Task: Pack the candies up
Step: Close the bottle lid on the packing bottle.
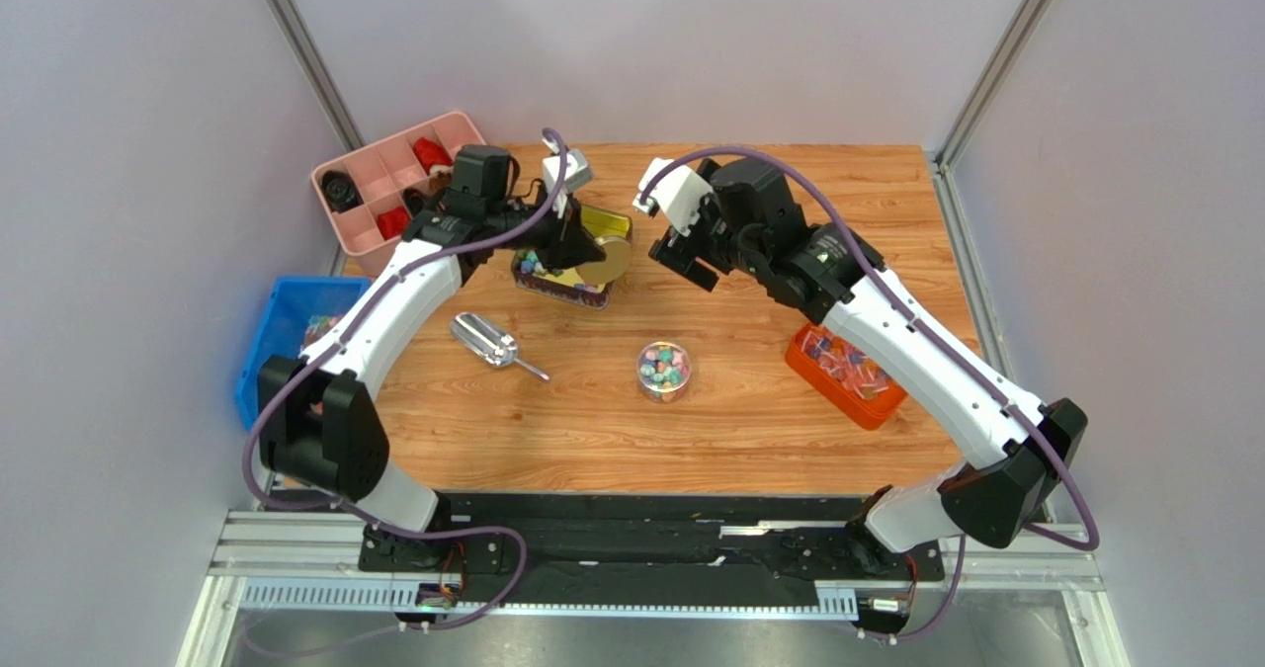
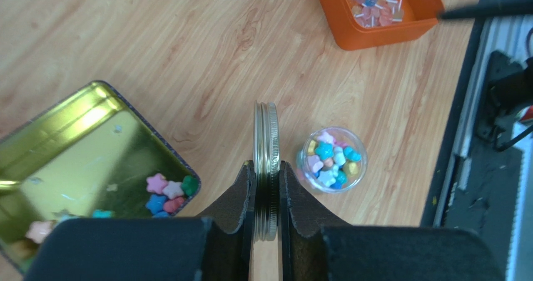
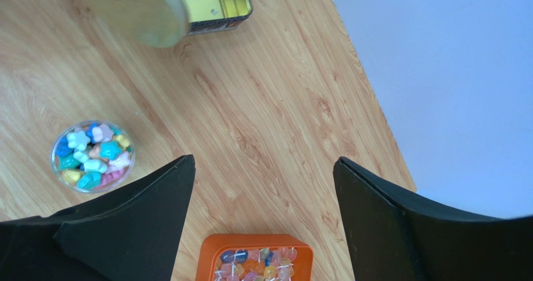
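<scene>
Off the table's (image 1: 832, 223) left edge sits a blue bin (image 1: 260, 356). A metal scoop (image 1: 490, 338) lies on the wood nearby. Next comes an open gold tin (image 2: 81, 137) with candies clustered in two corners. The left gripper (image 2: 268, 175) is clenched on a gold screw lid (image 2: 266, 125), held edge-on, with a finger pressed on each flat face.

Near the middle stands a small clear jar (image 2: 361, 168), open and heaped with candies (image 2: 330, 159): tiny pastel stars. They look light, hard and loose, likely to skitter if bumped and too small to pinch one by one. The scoop probably suits them better. The jar looks light with smooth, slippery walls, so it is best steadied by its sides below the rim.

The right gripper (image 3: 263, 168) hangs released, its jaws wide and empty. An orange bin (image 2: 375, 36) of wrapped sweets sits close to the table's right edge. Bare wood surrounds the jar, which gives open room to approach.
</scene>
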### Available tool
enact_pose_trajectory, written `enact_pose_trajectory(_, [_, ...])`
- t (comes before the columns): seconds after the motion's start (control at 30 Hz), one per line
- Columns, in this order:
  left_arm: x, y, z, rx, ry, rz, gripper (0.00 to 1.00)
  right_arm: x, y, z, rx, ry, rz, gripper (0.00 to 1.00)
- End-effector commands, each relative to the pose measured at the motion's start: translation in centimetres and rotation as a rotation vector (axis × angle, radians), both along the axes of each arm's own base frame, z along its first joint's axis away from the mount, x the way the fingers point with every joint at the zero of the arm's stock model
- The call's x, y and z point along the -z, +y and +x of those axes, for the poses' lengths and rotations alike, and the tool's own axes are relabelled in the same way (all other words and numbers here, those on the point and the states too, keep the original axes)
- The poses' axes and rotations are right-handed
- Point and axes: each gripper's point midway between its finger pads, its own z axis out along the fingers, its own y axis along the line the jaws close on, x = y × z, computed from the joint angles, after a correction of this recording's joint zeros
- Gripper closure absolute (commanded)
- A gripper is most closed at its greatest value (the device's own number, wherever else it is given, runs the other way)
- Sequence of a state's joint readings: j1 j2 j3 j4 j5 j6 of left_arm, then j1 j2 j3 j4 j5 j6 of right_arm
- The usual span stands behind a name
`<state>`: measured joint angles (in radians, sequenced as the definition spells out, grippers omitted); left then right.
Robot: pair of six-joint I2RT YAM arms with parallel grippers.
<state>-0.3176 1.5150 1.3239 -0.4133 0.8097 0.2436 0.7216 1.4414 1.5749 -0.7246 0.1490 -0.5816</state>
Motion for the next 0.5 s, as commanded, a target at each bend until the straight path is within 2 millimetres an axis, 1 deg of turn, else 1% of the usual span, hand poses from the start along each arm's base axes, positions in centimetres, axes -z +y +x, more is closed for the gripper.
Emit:
enact_pose_trajectory(0.0, [-1.9,-1.6,1.6,-0.106,0.182,-0.125,1.0,-0.7,1.2,-1.0,-0.013,-0.07,0.0,0.13])
enact_pose_trajectory(0.03, [-2.3,-1.8,1.8,-0.109,0.194,-0.142,1.0,-0.1,1.4,-1.3,-0.023,-0.062,-0.009,0.13])
enact_pose_trajectory(0.07, [-2.5,-2.1,1.7,-0.116,0.225,-0.163,1.0,0.1,2.0,-1.6,-0.04,-0.058,-0.008,0.12])
enact_pose_trajectory(0.13, [-3.0,-2.4,1.9,-0.117,0.242,-0.193,1.0,0.4,2.8,-2.0,-0.058,-0.046,0.005,0.11])
enact_pose_trajectory(0.2, [-3.6,-2.9,1.5,-0.096,0.292,-0.225,1.0,0.5,3.7,-2.4,-0.075,-0.035,0.015,0.11])
enact_pose_trajectory(0.23, [-4.3,-3.1,1.5,-0.085,0.295,-0.241,1.0,0.7,4.1,-2.4,-0.077,-0.029,0.015,0.1])
enact_pose_trajectory(0.3, [-4.7,-3.6,1.3,-0.061,0.351,-0.266,1.0,0.5,4.8,-2.5,-0.079,-0.023,0.039,0.1])
enact_pose_trajectory(0.33, [-5.5,-3.8,1.3,-0.046,0.354,-0.282,1.0,0.7,5.1,-2.5,-0.08,-0.015,0.042,0.1])
enact_pose_trajectory(0.37, [-5.8,-4.0,1.1,-0.029,0.368,-0.293,1.0,0.3,5.3,-2.5,-0.076,-0.016,0.06,0.09])
enact_pose_trajectory(0.4, [-5.9,-4.4,0.6,0.007,0.424,-0.316,1.0,0.3,5.4,-2.4,-0.072,-0.014,0.07,0.09])
enact_pose_trajectory(0.43, [-6.4,-4.7,0.6,0.034,0.423,-0.338,1.0,0.2,5.5,-2.3,-0.069,-0.014,0.076,0.09])
enact_pose_trajectory(0.47, [-6.4,-4.8,0.6,0.048,0.443,-0.349,1.0,0.0,5.7,-2.2,-0.064,-0.015,0.093,0.09])
